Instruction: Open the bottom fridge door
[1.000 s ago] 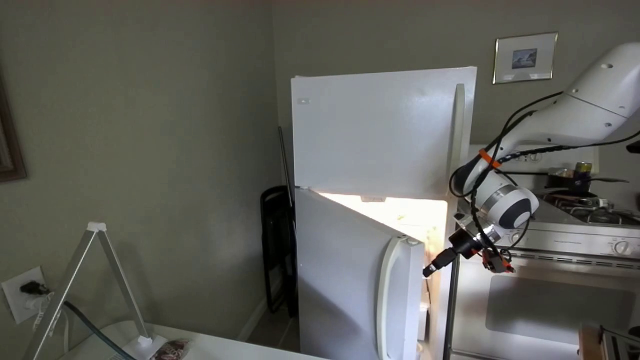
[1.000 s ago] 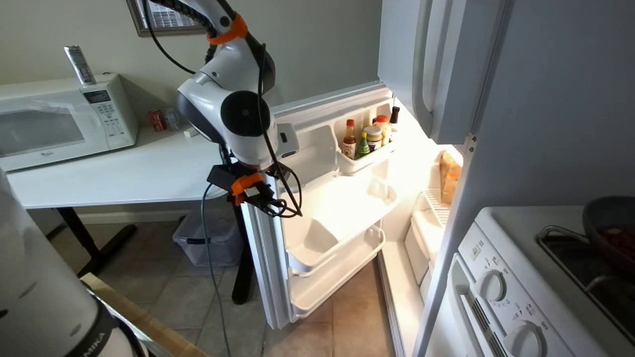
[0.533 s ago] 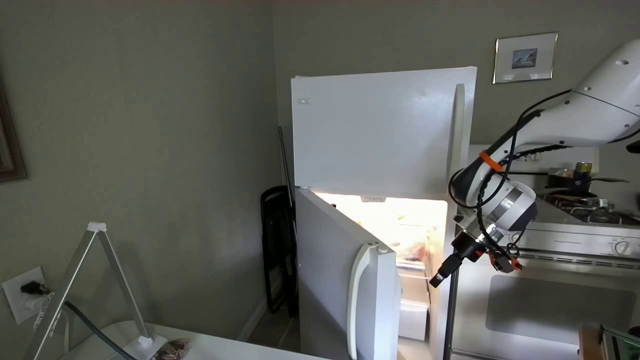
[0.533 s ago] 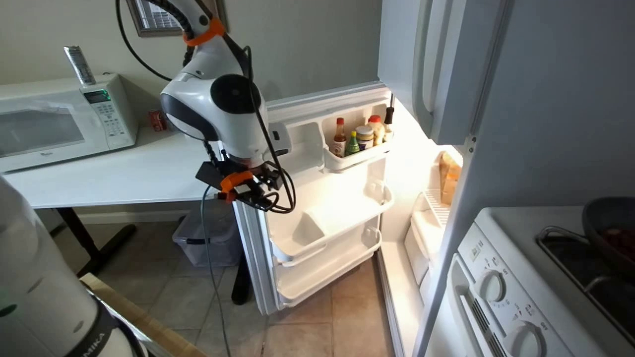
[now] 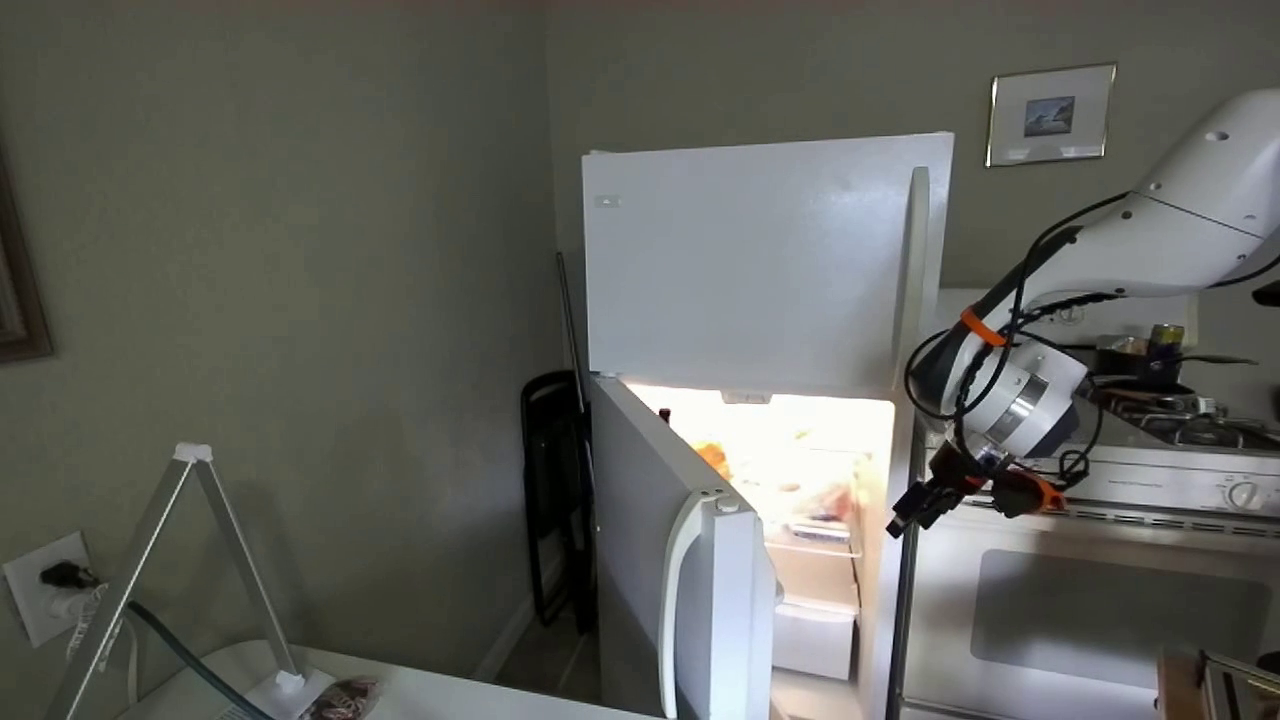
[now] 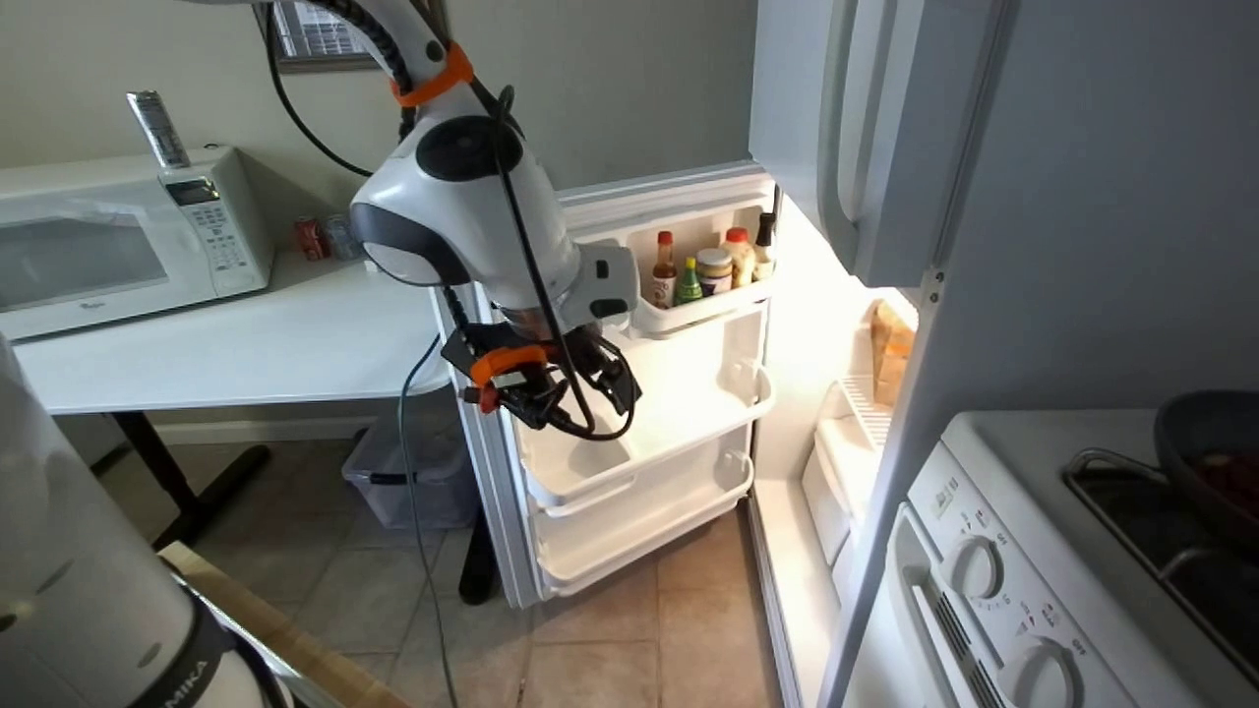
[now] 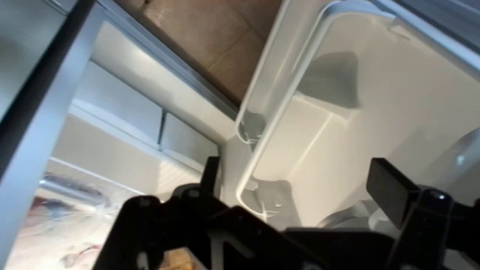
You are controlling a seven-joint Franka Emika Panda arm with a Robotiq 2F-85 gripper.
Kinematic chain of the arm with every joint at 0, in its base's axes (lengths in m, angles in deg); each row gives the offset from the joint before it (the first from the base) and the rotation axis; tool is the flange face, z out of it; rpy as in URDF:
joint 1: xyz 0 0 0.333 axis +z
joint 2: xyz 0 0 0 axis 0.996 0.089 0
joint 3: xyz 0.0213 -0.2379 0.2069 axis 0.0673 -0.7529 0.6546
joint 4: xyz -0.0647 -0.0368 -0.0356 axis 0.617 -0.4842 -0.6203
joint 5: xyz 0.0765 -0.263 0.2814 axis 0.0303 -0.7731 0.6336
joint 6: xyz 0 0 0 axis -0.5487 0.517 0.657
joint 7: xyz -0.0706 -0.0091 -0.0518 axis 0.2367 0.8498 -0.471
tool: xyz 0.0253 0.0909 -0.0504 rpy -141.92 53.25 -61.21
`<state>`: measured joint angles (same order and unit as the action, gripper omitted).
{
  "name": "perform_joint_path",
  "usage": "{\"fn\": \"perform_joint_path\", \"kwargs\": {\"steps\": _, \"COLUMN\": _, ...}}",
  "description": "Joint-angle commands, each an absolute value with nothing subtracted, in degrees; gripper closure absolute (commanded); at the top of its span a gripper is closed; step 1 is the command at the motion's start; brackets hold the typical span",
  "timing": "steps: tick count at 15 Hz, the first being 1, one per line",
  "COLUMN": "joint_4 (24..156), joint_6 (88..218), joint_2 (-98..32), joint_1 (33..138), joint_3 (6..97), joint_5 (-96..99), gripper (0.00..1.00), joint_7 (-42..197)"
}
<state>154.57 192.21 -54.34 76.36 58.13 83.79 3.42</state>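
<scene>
Bottom fridge door (image 5: pixel 640 540): white, flat, long vertical handle (image 5: pixel 669 600), stands open, inner shelves (image 6: pixel 649 536) lit, bottles (image 6: pixel 664 280) in top one. Door is left of hand (image 7: pixel 295 174) in an exterior view, apart; hand's fingers (image 7: pixel 392 191) spread wide. Arm (image 6: pixel 474 221) covers part of door's inner side. Freezer door (image 5: pixel 760 270) shut above, stove (image 5: pixel 1150 485) beside, microwave (image 6: pixel 89 256) on white worktop (image 6: pixel 295 344)

In an exterior view, a white table (image 6: pixel 266 344) carries a white microwave (image 6: pixel 128 238) toward its back edge; farther right, near that edge, stand a red can (image 6: pixel 311 239) and, just beside it, a pale cylinder (image 6: pixel 340 237).
</scene>
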Motion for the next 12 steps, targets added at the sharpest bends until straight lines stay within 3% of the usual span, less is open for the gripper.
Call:
{"fn": "perform_joint_path", "kwargs": {"steps": 1, "joint_4": 153.8, "joint_6": 198.8, "joint_2": -51.8, "joint_1": 74.5, "joint_3": 57.5, "joint_5": 81.4, "gripper": 0.00, "joint_7": 11.4}}
{"fn": "perform_joint_path", "kwargs": {"steps": 12, "joint_4": 151.7, "joint_6": 201.0, "joint_2": -51.1, "joint_1": 73.3, "joint_3": 57.2, "joint_5": 81.6, "gripper": 0.00, "joint_7": 18.0}}
